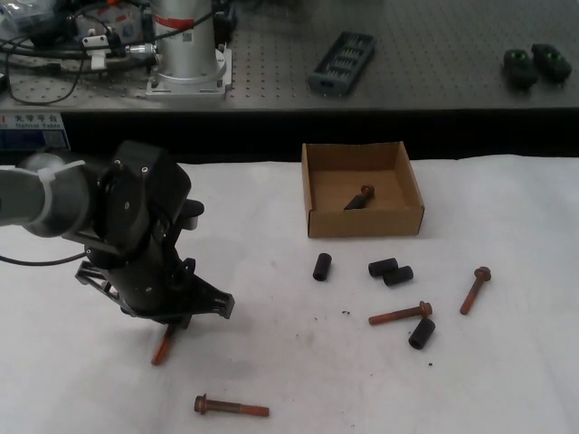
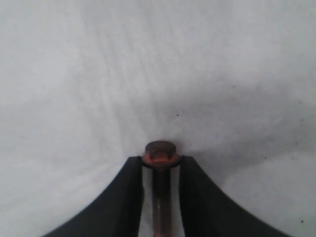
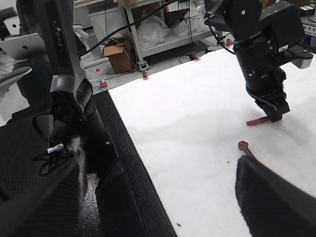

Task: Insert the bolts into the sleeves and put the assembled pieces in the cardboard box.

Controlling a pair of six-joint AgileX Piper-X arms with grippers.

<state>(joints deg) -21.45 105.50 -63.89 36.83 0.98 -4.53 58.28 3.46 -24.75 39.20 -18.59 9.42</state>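
My left gripper [image 1: 168, 327] points down at the cloth on the left, its black fingers [image 2: 129, 197] closed on either side of a rusty bolt [image 2: 160, 151] whose head sticks out past them. The same bolt [image 1: 163, 347] leans out below the gripper. Three more bolts [image 1: 232, 408] [image 1: 400, 315] [image 1: 474, 289] lie loose. Several black sleeves [image 1: 322, 266] [image 1: 383, 268] [image 1: 422, 334] lie near them. The cardboard box [image 1: 312, 194] holds one assembled piece [image 1: 359, 198]. My right gripper [image 3: 160, 168] hangs open over the bench edge, facing the left arm [image 3: 261, 59].
A white cloth [image 1: 271, 362] covers the bench. Behind it is a perforated metal table with a black rack [image 1: 342, 60], a metal post base [image 1: 185, 54] and cables. In the right wrist view, a black mat [image 3: 133, 163] and an arm base [image 3: 69, 103] sit beside the cloth.
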